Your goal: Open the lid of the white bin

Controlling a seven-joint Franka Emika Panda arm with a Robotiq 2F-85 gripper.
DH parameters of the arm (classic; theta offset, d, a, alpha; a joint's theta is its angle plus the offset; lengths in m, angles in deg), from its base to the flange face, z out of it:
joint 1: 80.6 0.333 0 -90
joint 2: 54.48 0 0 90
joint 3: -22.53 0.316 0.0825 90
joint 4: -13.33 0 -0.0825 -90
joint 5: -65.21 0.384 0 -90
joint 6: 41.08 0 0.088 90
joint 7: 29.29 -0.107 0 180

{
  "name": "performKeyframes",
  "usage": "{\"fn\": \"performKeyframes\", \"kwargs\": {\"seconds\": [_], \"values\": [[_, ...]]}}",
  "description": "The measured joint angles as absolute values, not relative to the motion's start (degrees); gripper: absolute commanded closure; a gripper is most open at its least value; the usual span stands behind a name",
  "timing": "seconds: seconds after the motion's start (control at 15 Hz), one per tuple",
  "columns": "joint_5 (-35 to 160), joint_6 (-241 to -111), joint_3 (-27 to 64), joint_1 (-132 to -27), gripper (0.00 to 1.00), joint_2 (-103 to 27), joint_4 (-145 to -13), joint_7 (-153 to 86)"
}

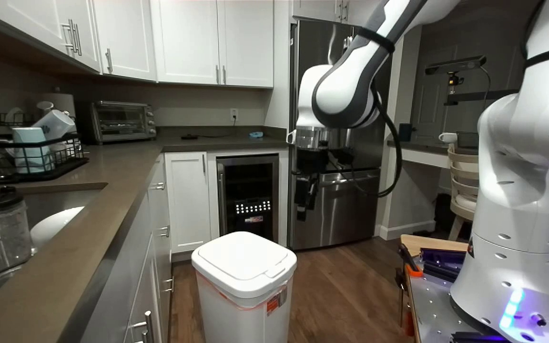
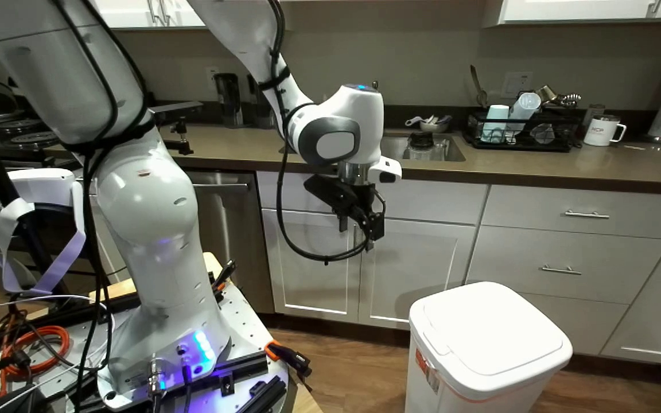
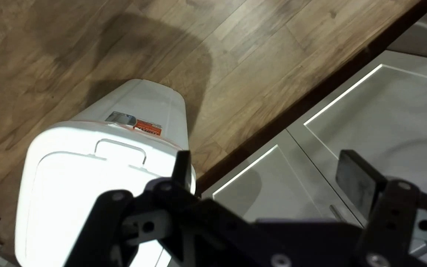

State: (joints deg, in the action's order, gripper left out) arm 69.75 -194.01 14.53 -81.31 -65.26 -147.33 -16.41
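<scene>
The white bin (image 1: 243, 317) stands on the floor; it also shows in an exterior view (image 2: 474, 401) and in the wrist view (image 3: 158, 100). Its flat white lid (image 1: 241, 257) is shut in both exterior views (image 2: 491, 332). In the wrist view the lid (image 3: 76, 200) is overexposed, with a small tab (image 3: 120, 151) at its edge above the red-orange label (image 3: 148, 128). My gripper (image 3: 271, 168) is open and empty, its fingers wide apart. It hangs above lid height and to one side of the bin, apart from it, in both exterior views (image 1: 305, 200) (image 2: 369, 232).
White lower cabinets (image 2: 319, 269) and a counter (image 2: 537, 166) run along the wall behind the arm. A steel fridge (image 1: 346, 214) and a small glass-door cooler (image 1: 250, 195) stand behind the bin. The robot's base table (image 1: 432, 295) carries clamps and rails.
</scene>
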Motion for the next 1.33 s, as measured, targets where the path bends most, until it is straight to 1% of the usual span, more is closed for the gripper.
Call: {"fn": "performKeyframes", "kwargs": {"seconds": [0.13,0.27,0.47,0.67,0.93,1.33], "values": [[70.1,-201.4,14.5,-81.1,0.0,-57.7,-146.9,-16.4],[70.9,-204.8,14.6,-81.3,0.0,-50.1,-144.9,-16.3],[71.9,-205.3,16.5,-84.2,0.0,-39.0,-138.7,-16.1],[71.5,-205.2,18.4,-87.5,0.0,-27.8,-129.7,-16.1],[68.9,-201.6,18.9,-89.6,0.0,-13.1,-114.8,-16.2],[63.2,-189.0,18.7,-89.6,0.0,2.6,-92.1,-16.2]]}}
